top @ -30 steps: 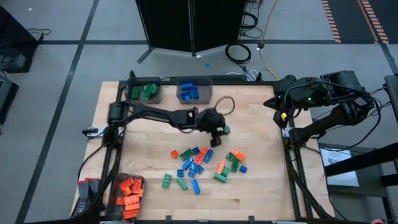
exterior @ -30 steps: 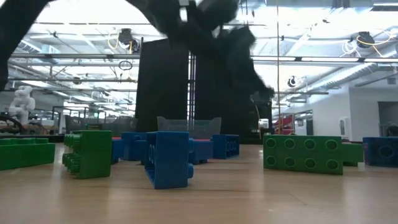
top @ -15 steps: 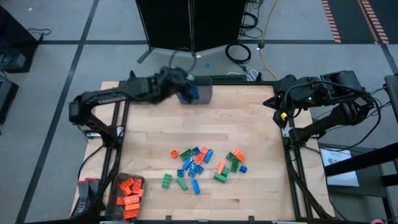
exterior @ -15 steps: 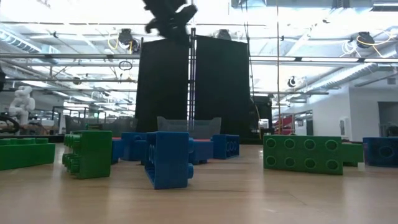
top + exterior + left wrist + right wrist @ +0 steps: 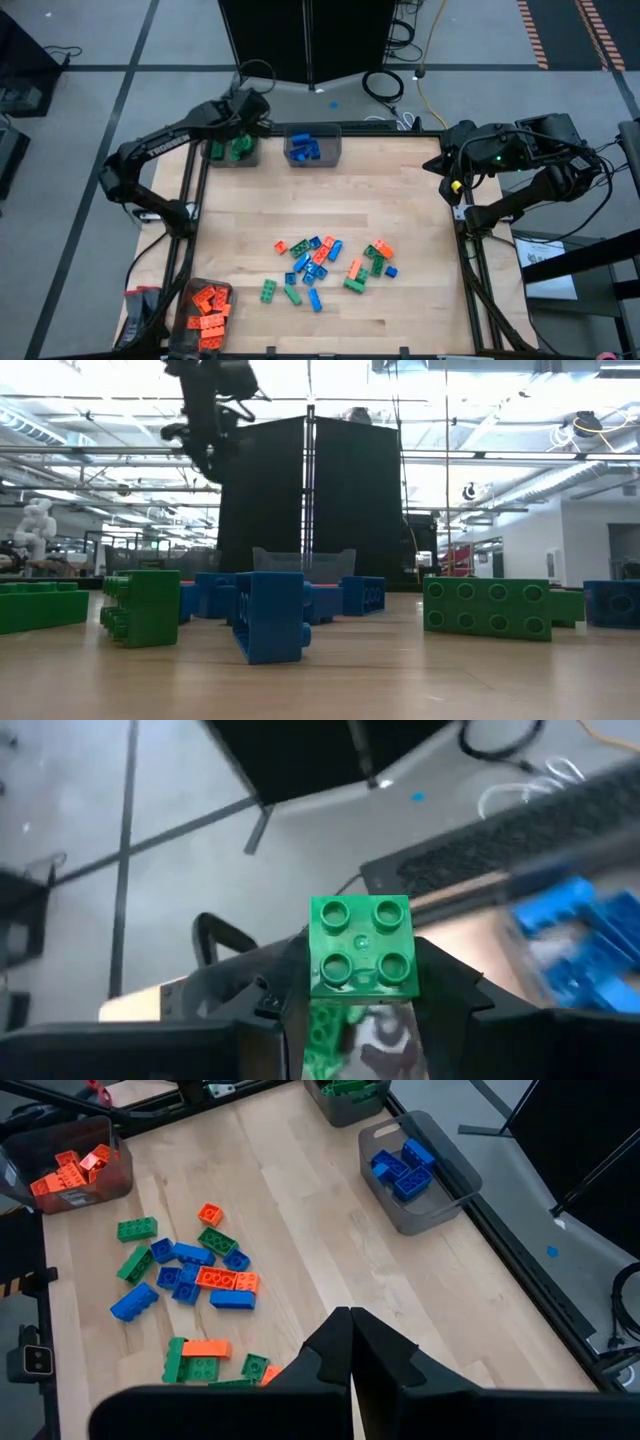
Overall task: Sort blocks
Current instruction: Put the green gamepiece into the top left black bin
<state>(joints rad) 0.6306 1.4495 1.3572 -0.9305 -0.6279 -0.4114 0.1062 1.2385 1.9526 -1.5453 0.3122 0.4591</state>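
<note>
spanning most of the high view, a pale wooden table (image 5: 400, 200) carries three translucent grey bins and a loose pile of studded bricks. left arm (image 5: 160, 145) reaches along the far-left edge to the far-left corner; right arm (image 5: 520, 195) waits folded off the right edge of the table. far-left bin (image 5: 232, 152) holds green bricks; the bin just beside it (image 5: 312, 146) holds blue bricks; the near-left corner bin (image 5: 207, 309) holds orange bricks. scattered pile of blocks (image 5: 325, 268), mixed orange, green and blue, lies near the middle of the table, toward its near side, well apart from all three bins. in the low view the nearest pieces are a blue brick (image 5: 272, 615) standing on end, a green brick (image 5: 146, 606) to its left and a long green brick (image 5: 487, 608) to its right. left gripper (image 5: 243, 113) hangs above the green bin, fingers (image 5: 450, 988) clamped on a square green four-stud brick (image 5: 362, 945), studs facing the wrist camera, with the bin's green contents below it. right gripper (image 5: 350, 1342) has its two fingers pressed together with nothing between them, raised over the table's right side.
</note>
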